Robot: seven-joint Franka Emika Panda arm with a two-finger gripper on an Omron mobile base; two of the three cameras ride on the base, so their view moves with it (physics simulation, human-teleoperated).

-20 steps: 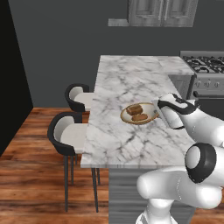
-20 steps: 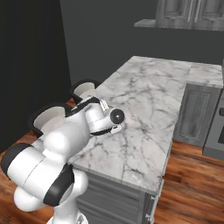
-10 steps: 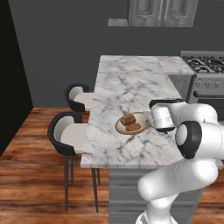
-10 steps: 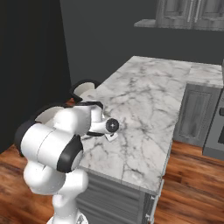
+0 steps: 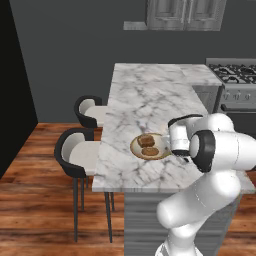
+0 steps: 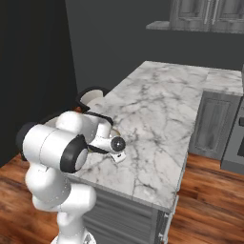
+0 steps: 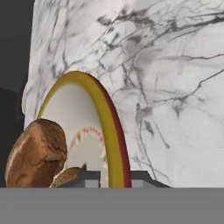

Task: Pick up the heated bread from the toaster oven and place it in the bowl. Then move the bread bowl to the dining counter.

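The bowl (image 5: 150,147), carrying the heated bread (image 5: 146,140), sits near the marble surface's (image 5: 150,95) stool-side edge with the tool (image 7: 108,177) pinching its rim; best released level, clear of that edge.

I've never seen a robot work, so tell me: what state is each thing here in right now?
bowl: flat on the dining counter, rim between the finger tips.
heated bread: lying in the bowl.
flatter bread: lying beside it.
gripper: closed on the bowl's rim.
stools: unoccupied.
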